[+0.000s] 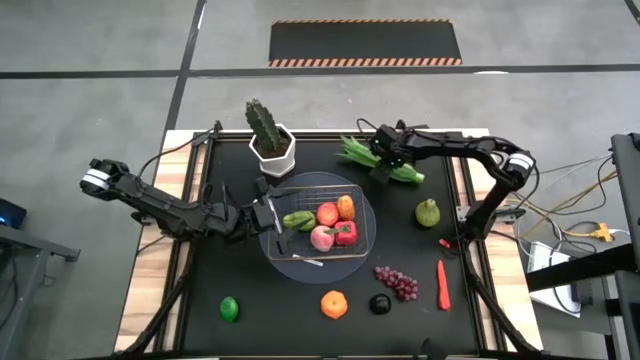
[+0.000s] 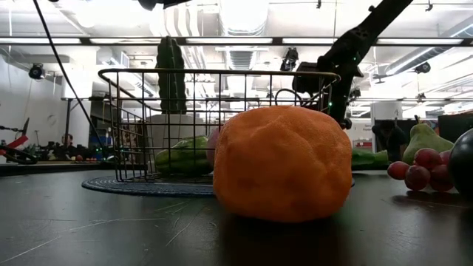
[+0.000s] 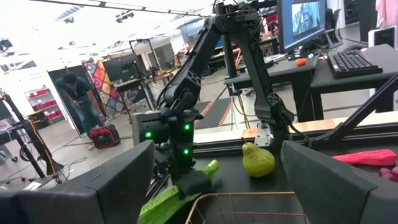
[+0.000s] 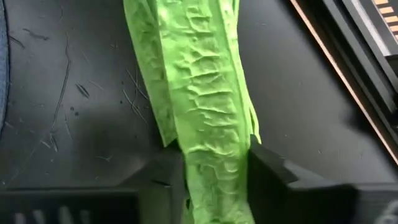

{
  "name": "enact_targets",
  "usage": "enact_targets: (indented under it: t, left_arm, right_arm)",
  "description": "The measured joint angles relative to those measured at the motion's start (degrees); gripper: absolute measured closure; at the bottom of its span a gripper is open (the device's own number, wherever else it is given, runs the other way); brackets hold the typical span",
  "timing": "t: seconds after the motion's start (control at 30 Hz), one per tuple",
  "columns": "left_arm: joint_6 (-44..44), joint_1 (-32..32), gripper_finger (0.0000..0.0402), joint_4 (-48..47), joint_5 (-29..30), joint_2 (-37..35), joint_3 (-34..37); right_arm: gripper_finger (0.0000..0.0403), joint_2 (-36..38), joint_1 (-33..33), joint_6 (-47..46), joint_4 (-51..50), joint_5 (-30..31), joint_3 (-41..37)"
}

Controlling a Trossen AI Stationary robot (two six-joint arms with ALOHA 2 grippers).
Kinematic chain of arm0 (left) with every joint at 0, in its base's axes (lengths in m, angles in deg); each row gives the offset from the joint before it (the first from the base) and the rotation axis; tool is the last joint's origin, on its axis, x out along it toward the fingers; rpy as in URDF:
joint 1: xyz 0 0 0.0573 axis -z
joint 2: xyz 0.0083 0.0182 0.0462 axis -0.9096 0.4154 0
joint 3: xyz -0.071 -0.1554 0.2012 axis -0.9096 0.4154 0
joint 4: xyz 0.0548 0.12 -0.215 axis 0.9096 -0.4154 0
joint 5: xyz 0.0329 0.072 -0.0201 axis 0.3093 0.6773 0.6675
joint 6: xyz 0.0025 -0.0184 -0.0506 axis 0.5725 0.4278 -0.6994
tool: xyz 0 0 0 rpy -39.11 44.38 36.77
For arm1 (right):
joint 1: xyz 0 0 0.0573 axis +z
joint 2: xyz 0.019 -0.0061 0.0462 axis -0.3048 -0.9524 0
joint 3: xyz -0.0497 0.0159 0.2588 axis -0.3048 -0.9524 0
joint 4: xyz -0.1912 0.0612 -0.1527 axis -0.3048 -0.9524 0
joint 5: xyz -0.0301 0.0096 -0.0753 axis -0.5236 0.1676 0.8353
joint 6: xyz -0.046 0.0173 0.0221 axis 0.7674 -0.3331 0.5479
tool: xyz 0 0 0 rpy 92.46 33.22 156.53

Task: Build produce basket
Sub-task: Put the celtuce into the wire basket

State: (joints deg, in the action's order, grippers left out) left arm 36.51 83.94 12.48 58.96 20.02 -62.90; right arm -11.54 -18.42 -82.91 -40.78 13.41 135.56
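Note:
The copper-coloured wire basket [image 1: 322, 228] stands on its round grey base mid-table and holds several toy fruits. My left gripper [image 1: 272, 215] is wide open and empty at the basket's left rim, which shows between its fingers in the left wrist view [image 3: 242, 208]. My right gripper [image 1: 386, 166] is at the back middle of the table, shut on the long leafy green bunch [image 1: 385, 160]. The bunch also shows in the right wrist view [image 4: 199, 106] and the left wrist view [image 3: 177, 196]. My right gripper pinches the leafy green bunch between its two fingers [image 4: 268, 177], one on each long side [image 4: 214, 186]. The fingers come from above and lie across the bunch. The rest of the bunch stretches away over the black mat; whether it is lifted clear I cannot tell.
A potted cactus [image 1: 270, 135] stands beyond the basket. A green pear [image 1: 428, 212], red chili [image 1: 442, 283], purple grapes [image 1: 397, 281], a dark fruit [image 1: 380, 303], an orange [image 1: 334, 303] and a lime [image 1: 230, 308] lie on the mat right of and in front of the basket.

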Motion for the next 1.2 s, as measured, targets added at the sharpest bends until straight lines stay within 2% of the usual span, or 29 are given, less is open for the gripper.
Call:
enact_targets:
  t: [0.13, 0.27, 0.43, 0.57, 0.73, 0.8, 0.93, 1.07, 1.2]
  left_arm:
    - [-0.02, 0.00, 0.0071, 0.00, 0.00, 0.00, 0.11]
    - [-0.02, 0.00, 0.0071, 0.00, -0.02, 0.02, 0.14]
    - [-0.02, -0.02, 0.0071, 0.08, -0.33, 0.02, 0.15]
    - [-0.50, -0.02, 0.0071, 0.81, -0.31, 0.02, 0.15]
    - [-1.74, -0.02, 0.0071, 0.62, -0.28, 0.02, 0.15]
    - [-2.77, -0.05, 0.0071, 0.67, -0.84, 0.17, 0.15]
    - [-3.05, -0.38, 0.0071, 4.88, -1.80, 1.92, 0.15]
    - [-3.03, -1.41, 0.0071, 12.74, -2.75, 5.57, 0.15]
    - [-2.99, -3.23, 0.0071, 23.36, -6.35, 10.32, 0.13]
  right_arm:
    - [0.0333, 1.31, 0.02, 0.09, -0.05, 0.03, -0.07]
    - [0.0366, 5.25, 0.17, 0.21, -0.05, 0.12, -0.08]
    - [0.0378, 13.61, 1.36, 0.66, 0.07, -0.23, -0.09]
    - [0.0378, 21.60, 3.31, -0.55, 4.44, -6.46, -0.41]
    - [0.0378, 31.05, 7.89, -3.80, 20.64, -18.19, -4.94]
    - [0.0378, 33.98, 10.45, -5.81, 28.90, -21.04, -8.04]
    - [0.0378, 37.40, 16.14, -7.76, 45.38, -22.14, -15.12]
    - [0.0378, 37.19, 21.08, -9.53, 61.46, -22.14, -21.08]
    - [0.0378, 35.23, 24.58, -9.47, 71.46, -22.17, -24.21]
